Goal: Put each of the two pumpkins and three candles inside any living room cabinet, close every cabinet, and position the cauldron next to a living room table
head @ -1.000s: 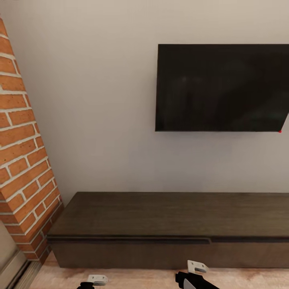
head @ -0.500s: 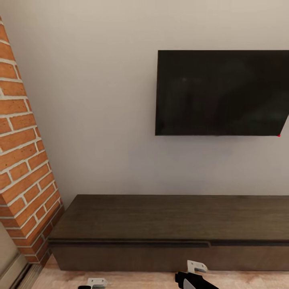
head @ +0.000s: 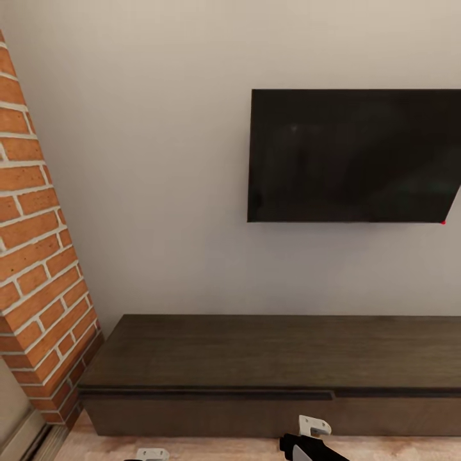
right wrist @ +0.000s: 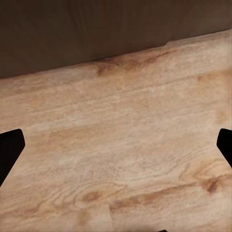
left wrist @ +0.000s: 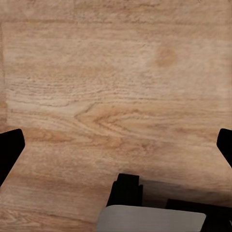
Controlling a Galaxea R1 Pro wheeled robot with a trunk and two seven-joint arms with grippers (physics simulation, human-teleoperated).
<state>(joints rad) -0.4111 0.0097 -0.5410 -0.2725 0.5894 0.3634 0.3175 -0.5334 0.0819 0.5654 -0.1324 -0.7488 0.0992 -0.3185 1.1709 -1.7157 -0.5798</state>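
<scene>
The cabinet (head: 275, 358) is a long, low, dark-brown wood unit against the white wall, and its plain front panels look shut. Its dark front (right wrist: 96, 34) also shows beyond the wood floor in the right wrist view. My left gripper (left wrist: 116, 147) hangs open over bare wood floor, its black fingertips (left wrist: 9, 150) far apart with nothing between them. My right gripper (right wrist: 116, 147) is open too, empty, over the floor just in front of the cabinet's base. Parts of both arms peek in at the head view's lower edge, the right arm (head: 310, 438) close to the cabinet front.
A black flat screen (head: 352, 157) hangs on the wall above the cabinet. A red brick wall (head: 38, 256) juts out at the left, right beside the cabinet's left end. Light wood floor (head: 211, 448) runs along the cabinet's front.
The whole head picture has slid downward, so the camera has tilted up. The screen and cabinet sit lower in the frame, and the left arm has nearly dropped off the lower edge.
</scene>
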